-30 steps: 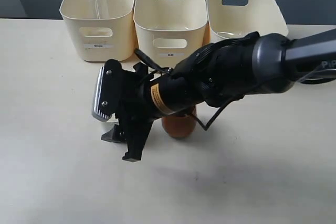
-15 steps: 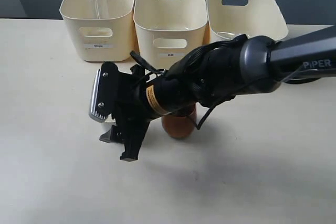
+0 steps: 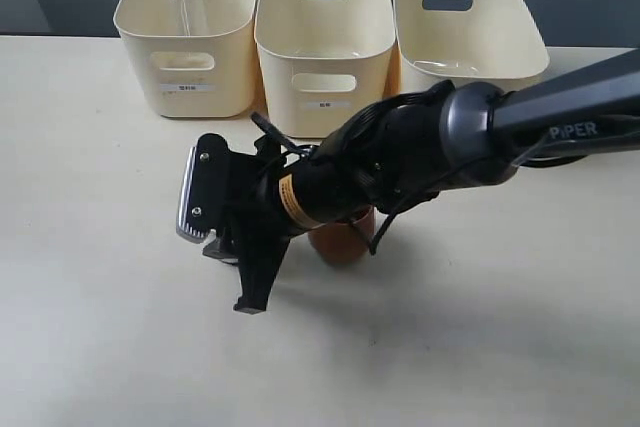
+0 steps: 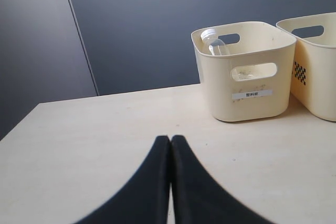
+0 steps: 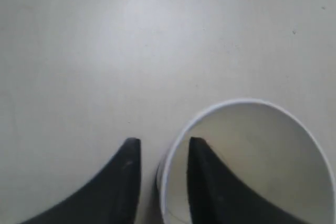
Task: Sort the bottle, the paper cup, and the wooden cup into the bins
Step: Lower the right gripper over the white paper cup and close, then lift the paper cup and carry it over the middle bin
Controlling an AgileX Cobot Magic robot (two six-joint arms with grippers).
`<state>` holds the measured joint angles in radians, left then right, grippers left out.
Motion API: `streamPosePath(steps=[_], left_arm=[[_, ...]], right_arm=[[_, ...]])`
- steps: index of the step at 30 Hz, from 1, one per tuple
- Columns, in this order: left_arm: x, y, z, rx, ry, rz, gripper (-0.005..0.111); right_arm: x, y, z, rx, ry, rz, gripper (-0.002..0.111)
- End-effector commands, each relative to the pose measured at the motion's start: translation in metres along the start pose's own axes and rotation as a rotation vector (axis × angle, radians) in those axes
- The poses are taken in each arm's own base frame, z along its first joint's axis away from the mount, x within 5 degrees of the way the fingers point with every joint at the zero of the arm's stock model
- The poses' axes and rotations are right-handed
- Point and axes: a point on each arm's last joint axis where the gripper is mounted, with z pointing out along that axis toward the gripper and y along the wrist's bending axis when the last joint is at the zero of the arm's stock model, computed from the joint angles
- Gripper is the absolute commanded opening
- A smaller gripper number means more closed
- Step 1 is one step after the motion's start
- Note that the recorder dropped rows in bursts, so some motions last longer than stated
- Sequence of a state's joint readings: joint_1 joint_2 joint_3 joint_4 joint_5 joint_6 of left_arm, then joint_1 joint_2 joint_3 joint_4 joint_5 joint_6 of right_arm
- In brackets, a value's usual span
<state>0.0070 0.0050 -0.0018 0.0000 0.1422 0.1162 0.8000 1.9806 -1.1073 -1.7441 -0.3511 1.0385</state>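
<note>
The right gripper (image 5: 164,141) straddles the paper cup (image 5: 252,145) rim, left of centre in the exterior frame — one finger inside, one outside, the gap narrow; I cannot tell whether it pinches yet. The wooden cup (image 3: 340,243) stands beside it, mid-frame. The bottle (image 3: 185,5) sits in the upper-left bin (image 3: 225,72). The left gripper (image 4: 170,139) is closed — empty.

The black arm (image 3: 450,142) and hand (image 3: 233,275) bear a yellow label (image 3: 290,197), loose cables (image 3: 400,222), PiPER lettering (image 3: 572,131).

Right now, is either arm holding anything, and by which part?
Nothing is gripped yet, it seems. The right fingers straddle the paper cup at its rim, one inside, one outside, with small gaps showing. The left fingers are shut, empty.
</note>
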Motion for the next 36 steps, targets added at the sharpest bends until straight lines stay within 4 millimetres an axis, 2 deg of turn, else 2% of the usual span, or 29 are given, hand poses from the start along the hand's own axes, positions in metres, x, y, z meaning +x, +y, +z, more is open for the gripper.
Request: streamPosePath(steps=[1,6,10,17,22,24,27,33,36], left_arm=[[0.000,0.000,0.000,-0.002,-0.011,-0.001,0.000],[0.000,0.000,0.000,-0.002,-0.011,-0.001,0.000],[0.000,0.000,0.000,-0.002,-0.011,-0.001,0.000],[0.000,0.000,0.000,-0.002,-0.011,-0.001,0.000],[0.000,0.000,0.000,-0.002,-0.011,-0.001,0.000],[0.000,0.000,0.000,-0.002,-0.011,-0.001,0.000],[0.000,0.000,0.000,-0.002,-0.011,-0.001,0.000],[0.000,0.000,0.000,-0.002,-0.011,-0.001,0.000],[0.000,0.000,0.000,-0.002,-0.011,-0.001,0.000]], right_arm=[[-0.001,-0.002,0.000,0.011,0.000,-0.005,0.000],[-0.002,-0.005,-0.003,0.043,0.010,-0.007,-0.001],[-0.012,-0.016,-0.021,0.149,0.010,-0.023,-0.001],[-0.056,-0.030,-0.091,0.339,-0.108,-0.072,-0.001],[-0.069,-0.046,-0.146,0.559,-0.141,-0.039,-0.001],[-0.069,-0.051,-0.165,0.594,-0.175,-0.002,-0.001],[-0.064,-0.059,-0.181,0.621,-0.200,0.047,-0.001],[-0.046,-0.076,-0.190,0.657,-0.186,0.118,-0.001],[-0.040,-0.082,-0.196,0.630,-0.233,0.168,-0.001]])
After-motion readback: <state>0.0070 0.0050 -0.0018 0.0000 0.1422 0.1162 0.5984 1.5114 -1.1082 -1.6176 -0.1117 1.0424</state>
